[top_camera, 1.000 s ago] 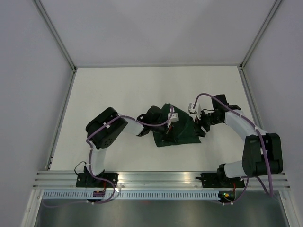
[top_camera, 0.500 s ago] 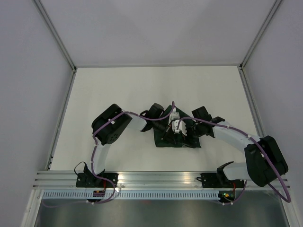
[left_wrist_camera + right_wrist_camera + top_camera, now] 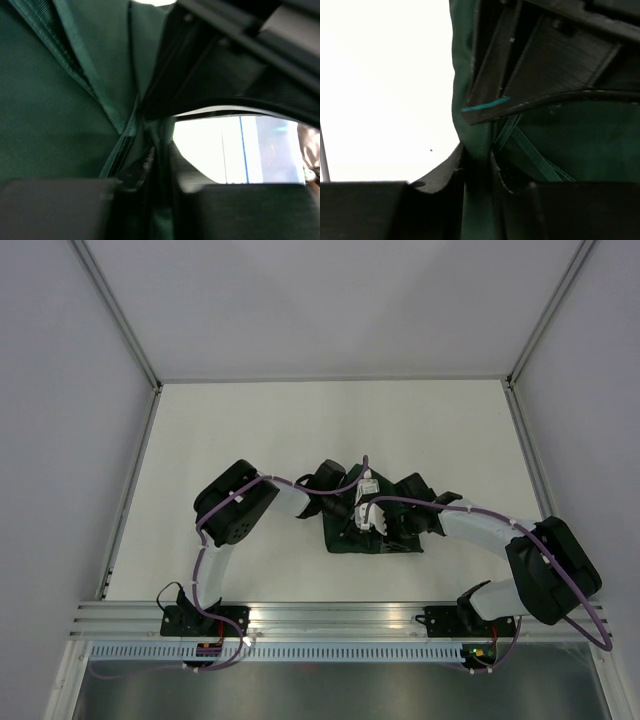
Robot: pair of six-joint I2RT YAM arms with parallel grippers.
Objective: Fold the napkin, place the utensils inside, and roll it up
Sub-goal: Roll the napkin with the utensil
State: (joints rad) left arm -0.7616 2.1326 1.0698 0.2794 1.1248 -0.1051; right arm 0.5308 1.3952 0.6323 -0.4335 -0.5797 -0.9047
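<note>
overhead, grip points on napkin hidden; wrist views show left jaws and right jaws each clamped on its fabric.

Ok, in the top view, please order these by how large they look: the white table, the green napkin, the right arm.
1. The white table.
2. The right arm, though it stands nearer the camera, so this place is unsure.
3. The green napkin, which is partly covered.

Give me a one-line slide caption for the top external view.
Left gripper and right gripper meet, each pinching the bunched dark green napkin on the white table.
</note>
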